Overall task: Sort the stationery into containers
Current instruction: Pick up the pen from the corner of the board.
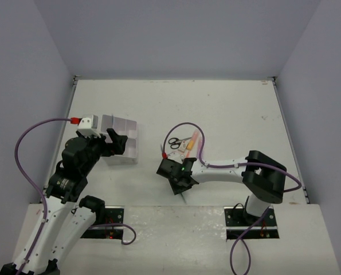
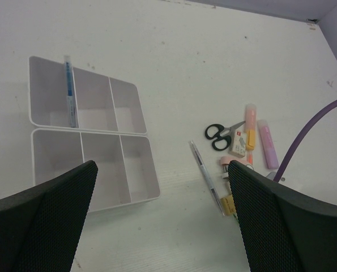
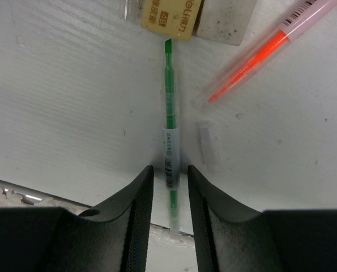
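Pale lilac walls (image 1: 176, 34) close round the white surface (image 1: 233, 109). My left tool (image 2: 161, 187) hangs wide open above the one clear organiser box (image 2: 128, 122), left of centre: two rows of three compartments, with a single blue pen (image 2: 70, 90) along a divider in the far row. To its right the loose stationery clusters: one pair of scissors (image 2: 218, 136), an orange marker (image 2: 250, 116), a pink marker (image 2: 268, 144), one grey pen (image 2: 207, 177). My right tool (image 3: 170, 175), low on the surface, straddles one green pen (image 3: 169, 130), jaws narrowly parted, slivers of gap showing; one tan eraser (image 3: 171, 20) lies just beyond.
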Motion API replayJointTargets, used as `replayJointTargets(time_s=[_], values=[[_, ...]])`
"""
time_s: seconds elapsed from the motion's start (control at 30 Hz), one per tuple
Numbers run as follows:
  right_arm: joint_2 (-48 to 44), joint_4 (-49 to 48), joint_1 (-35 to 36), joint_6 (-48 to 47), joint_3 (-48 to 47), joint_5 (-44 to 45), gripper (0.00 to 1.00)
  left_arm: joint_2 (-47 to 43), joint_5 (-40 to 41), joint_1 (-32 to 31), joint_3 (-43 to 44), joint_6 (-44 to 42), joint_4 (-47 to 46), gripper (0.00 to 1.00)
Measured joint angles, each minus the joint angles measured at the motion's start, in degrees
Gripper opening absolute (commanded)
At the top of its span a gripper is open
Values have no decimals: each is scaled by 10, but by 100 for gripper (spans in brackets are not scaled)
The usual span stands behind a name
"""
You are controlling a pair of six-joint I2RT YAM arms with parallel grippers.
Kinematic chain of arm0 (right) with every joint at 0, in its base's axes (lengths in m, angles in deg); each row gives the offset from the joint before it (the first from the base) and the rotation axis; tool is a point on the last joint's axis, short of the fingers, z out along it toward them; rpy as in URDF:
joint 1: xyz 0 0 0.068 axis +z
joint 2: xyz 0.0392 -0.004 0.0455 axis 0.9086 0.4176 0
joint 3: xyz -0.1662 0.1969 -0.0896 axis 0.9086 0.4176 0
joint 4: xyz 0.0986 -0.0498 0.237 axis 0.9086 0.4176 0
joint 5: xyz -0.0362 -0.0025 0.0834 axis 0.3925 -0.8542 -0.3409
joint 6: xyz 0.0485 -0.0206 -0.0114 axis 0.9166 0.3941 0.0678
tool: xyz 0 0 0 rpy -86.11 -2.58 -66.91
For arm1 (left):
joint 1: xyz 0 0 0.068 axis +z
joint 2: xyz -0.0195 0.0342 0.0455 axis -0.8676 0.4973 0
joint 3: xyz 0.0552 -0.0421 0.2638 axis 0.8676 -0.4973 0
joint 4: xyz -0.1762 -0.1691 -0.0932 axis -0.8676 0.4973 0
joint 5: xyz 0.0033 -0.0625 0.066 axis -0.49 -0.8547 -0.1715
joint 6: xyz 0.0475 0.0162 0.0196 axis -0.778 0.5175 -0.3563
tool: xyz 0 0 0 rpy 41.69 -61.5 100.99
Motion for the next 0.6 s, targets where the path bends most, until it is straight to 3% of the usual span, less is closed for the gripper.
replayJointTargets(time_s=[0.6], values=[[23, 15, 2, 2, -26, 1, 25, -3, 0, 0, 0, -2, 0, 100]])
